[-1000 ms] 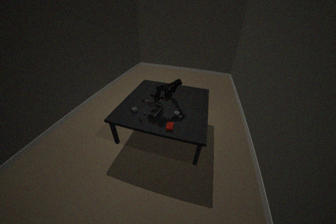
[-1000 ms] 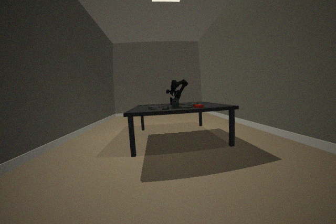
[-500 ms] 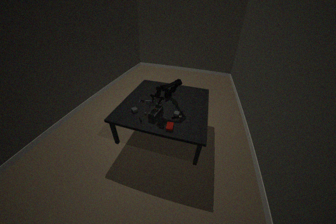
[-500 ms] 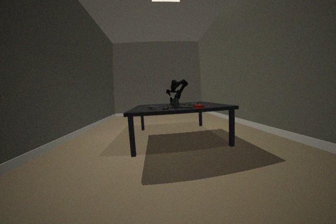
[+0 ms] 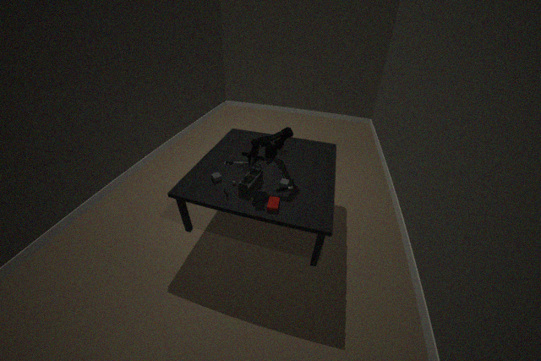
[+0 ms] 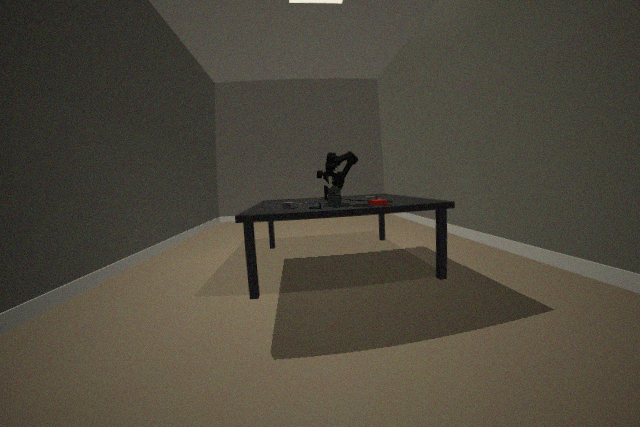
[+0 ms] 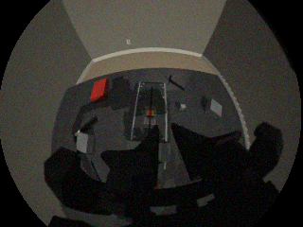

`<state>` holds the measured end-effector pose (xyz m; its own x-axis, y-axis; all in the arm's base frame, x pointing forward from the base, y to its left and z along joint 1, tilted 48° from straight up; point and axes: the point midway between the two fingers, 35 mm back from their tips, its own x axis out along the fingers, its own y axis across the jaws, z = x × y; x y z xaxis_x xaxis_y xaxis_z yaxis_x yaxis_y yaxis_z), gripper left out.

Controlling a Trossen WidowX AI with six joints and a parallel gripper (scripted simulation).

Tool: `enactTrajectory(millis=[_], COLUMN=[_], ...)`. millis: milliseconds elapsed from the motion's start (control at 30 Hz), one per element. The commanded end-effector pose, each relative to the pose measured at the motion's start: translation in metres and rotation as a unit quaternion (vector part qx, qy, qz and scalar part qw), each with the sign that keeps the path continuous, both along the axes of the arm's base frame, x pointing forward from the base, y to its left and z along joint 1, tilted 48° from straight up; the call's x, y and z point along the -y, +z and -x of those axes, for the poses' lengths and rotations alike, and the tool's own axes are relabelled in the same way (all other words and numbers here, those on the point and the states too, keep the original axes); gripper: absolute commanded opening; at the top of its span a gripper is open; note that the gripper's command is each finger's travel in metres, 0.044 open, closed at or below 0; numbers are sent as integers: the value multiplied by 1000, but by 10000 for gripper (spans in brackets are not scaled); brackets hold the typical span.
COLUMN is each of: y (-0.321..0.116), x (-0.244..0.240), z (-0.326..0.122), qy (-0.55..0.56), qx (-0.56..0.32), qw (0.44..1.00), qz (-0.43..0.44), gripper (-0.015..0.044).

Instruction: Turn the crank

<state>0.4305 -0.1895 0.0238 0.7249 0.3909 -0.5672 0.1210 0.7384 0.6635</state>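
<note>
The machine (image 5: pixel 249 183) (image 6: pixel 334 200) is a dark, narrow frame with two light rails, standing on the table. In the wrist view its rails (image 7: pixel 167 106) run away from me, and the red pointer (image 7: pixel 151 113) shows between them. Small yellowish marks lie close beside the pointer; it looks about level with them, but the view is too dim to tell exactly. My gripper (image 7: pixel 165 127) (image 5: pixel 252 165) is at the machine's near end. Its fingertips stand slightly apart, and I see no handle between them. The crank and its handle are not clearly visible, dark or hidden by the fingers.
A red block (image 5: pixel 273 203) (image 6: pixel 377 202) (image 7: pixel 99 90) lies left of the machine in the wrist view. Grey blocks (image 7: pixel 85 143) (image 7: pixel 216 108) lie on either side. A small pale piece (image 7: pixel 182 107) and a dark rod (image 7: pixel 176 83) lie to the right of the rails.
</note>
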Motion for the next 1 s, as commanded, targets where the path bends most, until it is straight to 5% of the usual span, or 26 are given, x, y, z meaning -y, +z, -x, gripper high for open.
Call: enactTrajectory(millis=[0,633,967], y=[0,0,0], x=[0,0,0], z=[0,0,0], qy=[0,0,0], qx=[0,0,0], qw=[1000,1000,1000], qz=[0,0,0], gripper=[0,0,262])
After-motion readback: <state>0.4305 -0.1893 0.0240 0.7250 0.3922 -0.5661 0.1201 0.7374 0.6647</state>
